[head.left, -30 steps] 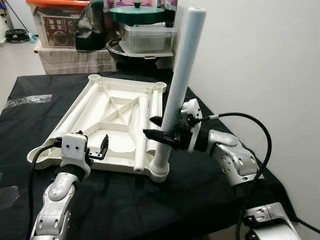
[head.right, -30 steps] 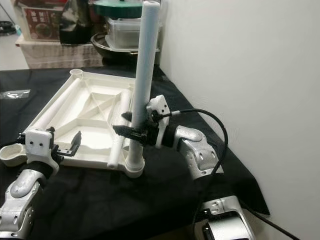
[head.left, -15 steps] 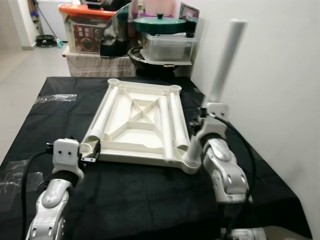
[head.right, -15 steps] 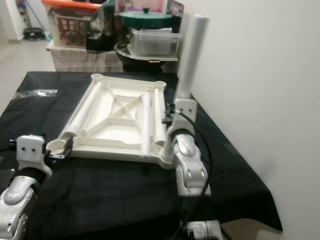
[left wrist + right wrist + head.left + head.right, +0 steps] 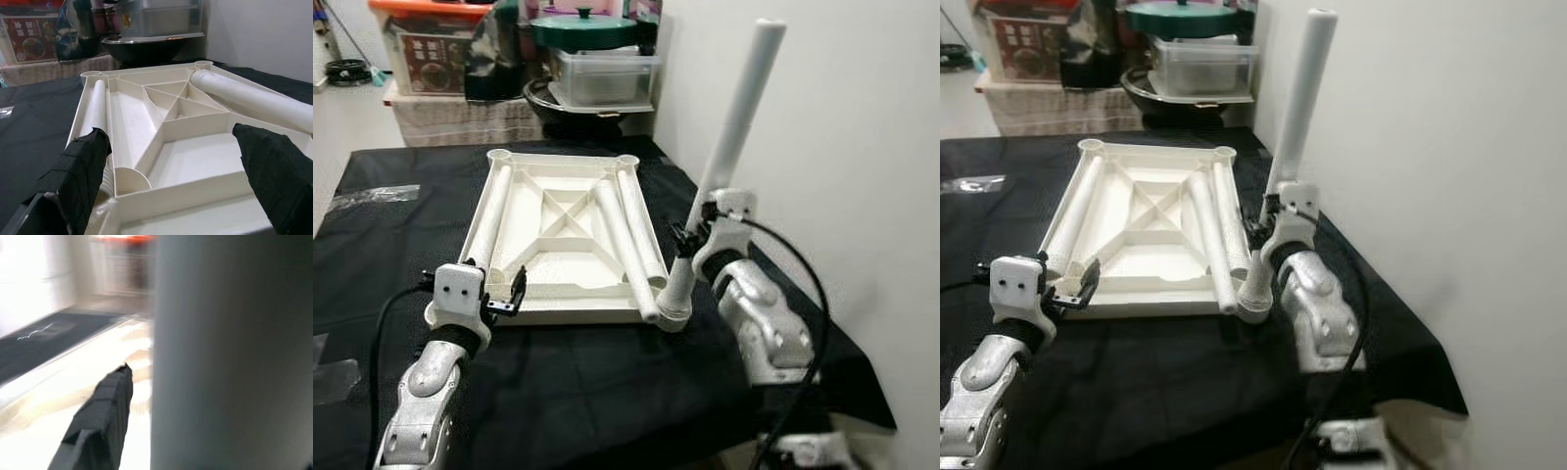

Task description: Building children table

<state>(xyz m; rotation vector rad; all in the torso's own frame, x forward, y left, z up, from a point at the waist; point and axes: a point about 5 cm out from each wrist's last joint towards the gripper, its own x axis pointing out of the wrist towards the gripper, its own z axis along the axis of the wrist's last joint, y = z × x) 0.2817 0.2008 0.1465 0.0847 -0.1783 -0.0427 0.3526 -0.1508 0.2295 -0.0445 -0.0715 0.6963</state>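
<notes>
Black-draped bench (image 5: 607,392) beside a white wall; the upturned white tabletop (image 5: 558,240) lies flat on it, loose legs (image 5: 631,245) resting inside. Right gripper (image 5: 690,240), jaws open low around the tilted leg tube (image 5: 729,147) seated in the near right corner socket; left gripper (image 5: 504,294), jaws spread at the near left corner. Judged light, stiff, smooth plastic; grip low near the socket
</notes>
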